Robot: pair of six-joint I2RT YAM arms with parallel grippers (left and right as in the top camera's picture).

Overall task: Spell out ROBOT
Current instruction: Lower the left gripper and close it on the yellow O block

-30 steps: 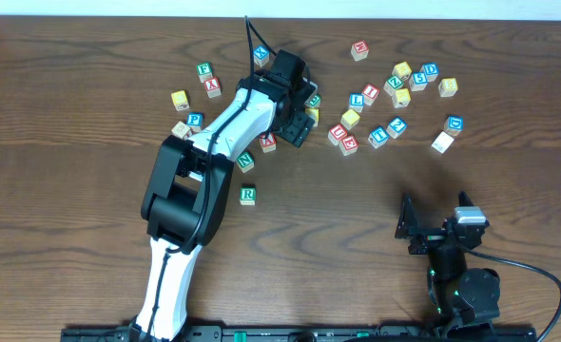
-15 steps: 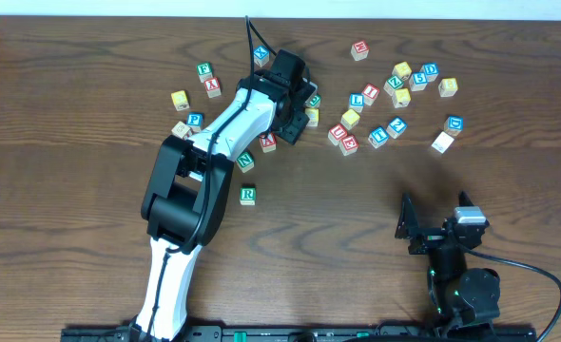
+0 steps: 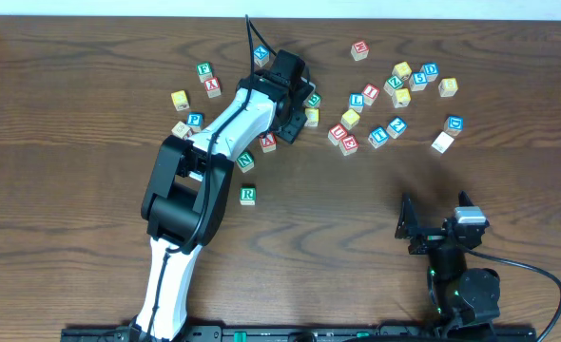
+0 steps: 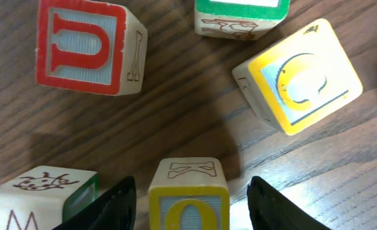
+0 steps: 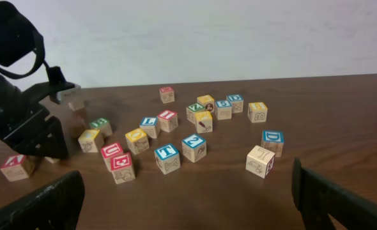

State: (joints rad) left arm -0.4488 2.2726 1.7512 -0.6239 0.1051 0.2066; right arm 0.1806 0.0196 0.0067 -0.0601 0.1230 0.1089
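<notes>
Narrowing is the one clear change: the left hand [image 3: 297,120], just above the middle of the overhead frame, has drawn its fingers in and shifted slightly towards the loose blocks. Every cube and the right arm lie as they did a second ago.

At the bottom centre of the left wrist view, a small wooden cube with a yellow-framed O face [image 4: 188,203] sits between the two black fingers [image 4: 108,207]. They bracket it closely, yet a sliver of dark wooden desk [image 3: 71,104] shows on each side. I cannot tell whether the pads are pressing it, and it appears to rest on the desk.

Around it lie a red-lettered U cube [image 4: 86,45] at upper left, a second yellow-faced cube [image 4: 300,76] at upper right with its letter washed out by glare, and a green-topped cube [image 4: 239,16] at the top edge.

The right hand [image 5: 188,207] hangs spread wide and empty in the lower right of the overhead frame.

Judging by this, the O is being picked as the second letter. The green-lettered R cube [image 3: 248,195] lies alone below the cluster, seemingly the start of the word. The blue-lettered T cube [image 5: 167,153] waits in the right-hand group, and I cannot pick out the B.
</notes>
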